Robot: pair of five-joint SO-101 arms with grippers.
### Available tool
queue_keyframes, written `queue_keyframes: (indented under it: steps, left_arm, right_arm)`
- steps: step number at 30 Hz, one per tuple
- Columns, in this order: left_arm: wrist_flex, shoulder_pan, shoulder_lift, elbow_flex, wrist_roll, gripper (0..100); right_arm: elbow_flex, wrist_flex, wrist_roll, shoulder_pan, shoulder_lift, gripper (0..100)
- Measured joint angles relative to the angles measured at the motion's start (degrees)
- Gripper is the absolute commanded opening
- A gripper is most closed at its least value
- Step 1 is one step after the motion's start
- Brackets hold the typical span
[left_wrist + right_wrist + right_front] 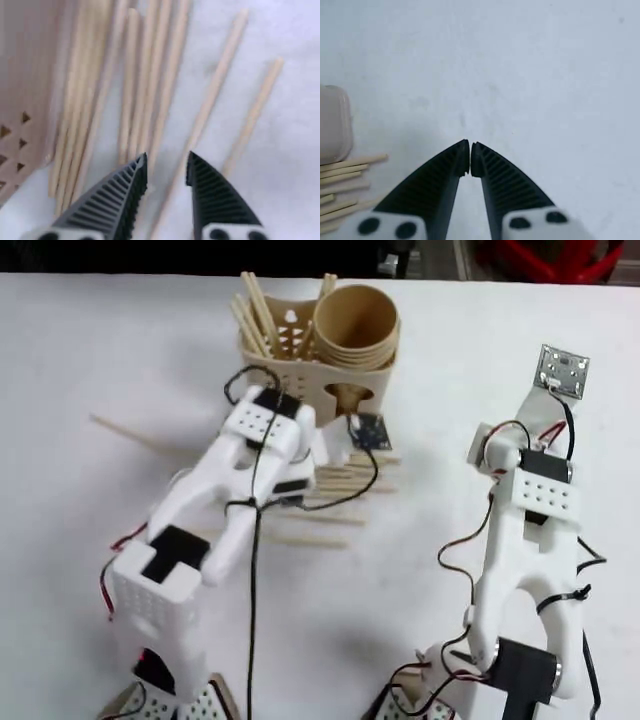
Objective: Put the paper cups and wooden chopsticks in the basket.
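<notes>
Your left end effector [167, 165] parted over loose chopsticks [149, 75] beside the basket [300, 370], your right end effector [470, 152] closed above the surface [530, 75]

Beige perforated basket [300, 375] holds stacked tan paper cups [357, 320] and several upright wooden chopsticks [255, 310]. Loose chopsticks [345, 485] lie flat just in front.

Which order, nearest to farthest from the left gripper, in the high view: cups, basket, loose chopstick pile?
From the left gripper:
1. Chopstick pile, on the table right under it.
2. Basket, just behind the pile.
3. Cups, stacked in the basket's far right part.
</notes>
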Motion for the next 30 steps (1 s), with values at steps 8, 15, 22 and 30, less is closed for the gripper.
queue_keyframes:
  steps: [8,15,22,30]
  left_arm:
    - [-0.4,-0.4,0.4,-1.2,0.8,21]
    - [-1.9,-2.0,2.6,-2.4,0.8,20]
    - [-2.0,-2.1,13.3,-9.7,0.8,12]
    - [7.1,-1.7,20.4,-19.6,0.9,2]
  right_arm:
    - [0.0,0.0,0.0,0.0,0.0,2.1]
    - [0.0,0.0,0.0,0.0,0.0,2.1]
    - [0.0,0.0,0.0,0.0,0.0,2.1]
    - [0.0,0.0,0.0,0.0,0.0,2.1]
